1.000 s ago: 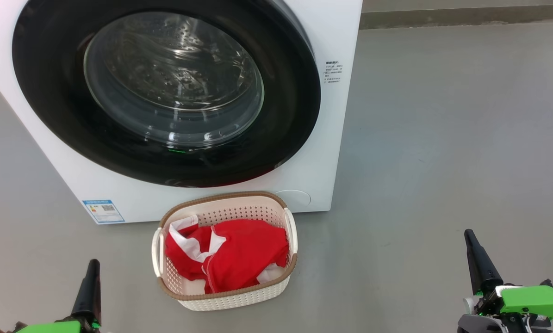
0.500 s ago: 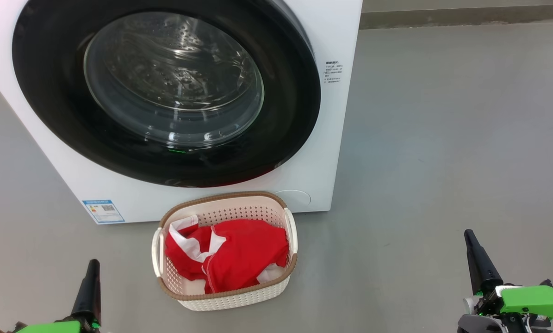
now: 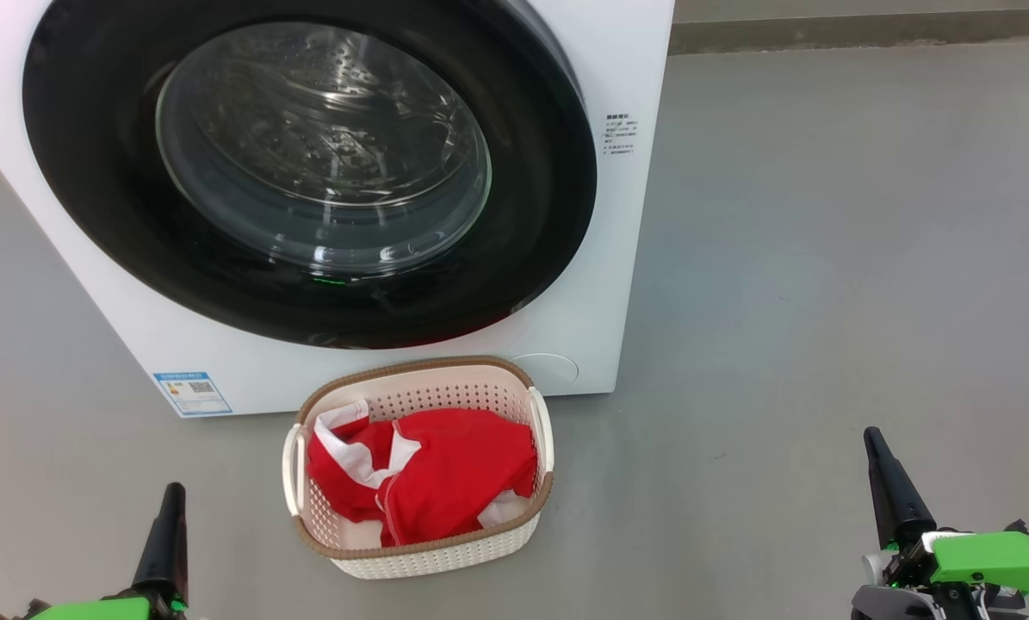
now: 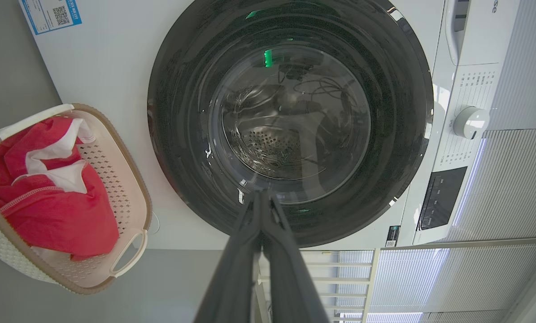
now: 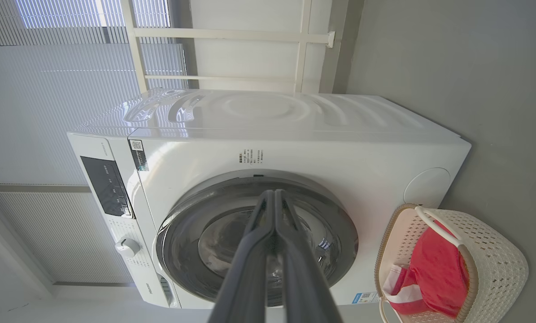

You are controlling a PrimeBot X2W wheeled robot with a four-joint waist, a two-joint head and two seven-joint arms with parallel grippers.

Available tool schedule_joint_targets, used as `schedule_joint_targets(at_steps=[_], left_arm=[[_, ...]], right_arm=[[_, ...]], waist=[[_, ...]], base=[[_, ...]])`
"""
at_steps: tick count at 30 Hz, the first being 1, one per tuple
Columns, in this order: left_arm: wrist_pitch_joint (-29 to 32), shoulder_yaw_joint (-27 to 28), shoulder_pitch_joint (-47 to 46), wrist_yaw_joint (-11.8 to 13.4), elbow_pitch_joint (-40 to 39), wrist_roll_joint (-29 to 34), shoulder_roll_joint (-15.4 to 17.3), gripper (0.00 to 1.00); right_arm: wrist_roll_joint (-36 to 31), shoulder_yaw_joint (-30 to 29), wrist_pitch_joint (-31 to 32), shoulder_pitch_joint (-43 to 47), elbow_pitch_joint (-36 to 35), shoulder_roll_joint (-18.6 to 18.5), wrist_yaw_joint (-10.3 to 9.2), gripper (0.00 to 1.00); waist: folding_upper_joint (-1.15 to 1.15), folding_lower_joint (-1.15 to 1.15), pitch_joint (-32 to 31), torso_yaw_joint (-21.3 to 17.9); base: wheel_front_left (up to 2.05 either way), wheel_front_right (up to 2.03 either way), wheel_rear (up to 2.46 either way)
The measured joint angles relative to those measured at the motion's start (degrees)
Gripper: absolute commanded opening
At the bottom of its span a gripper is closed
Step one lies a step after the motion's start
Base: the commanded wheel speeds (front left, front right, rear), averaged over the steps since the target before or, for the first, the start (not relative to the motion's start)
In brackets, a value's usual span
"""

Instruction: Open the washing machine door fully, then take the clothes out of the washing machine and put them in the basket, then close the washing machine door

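On the floor just before the washing machine (image 3: 591,319), the basket (image 3: 419,366) holds the clothes (image 3: 445,474), the washing machine door (image 3: 92,215) sits shut, and with nothing moved since a second ago and our left claw (image 3: 172,499) and right claw (image 3: 874,443) clenched empty, we judge the task finished.

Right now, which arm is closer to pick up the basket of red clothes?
Left, most likely. The left gripper sits nearer the basket than the right gripper, which is farther off to the side. Both are shut and empty.
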Motion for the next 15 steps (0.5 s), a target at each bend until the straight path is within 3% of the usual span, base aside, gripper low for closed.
schedule_joint_targets(at_steps=[15], left_arm=[[0.0, 0.0, 0.0, 0.0, 0.0, 0.0, 0.0, 0.00]], right_arm=[[0.0, 0.0, 0.0, 0.0, 0.0, 0.0, 0.00, 0.00]], waist=[[0.00, 0.00, 0.0, 0.0]], base=[[0.00, 0.00, 0.00]])
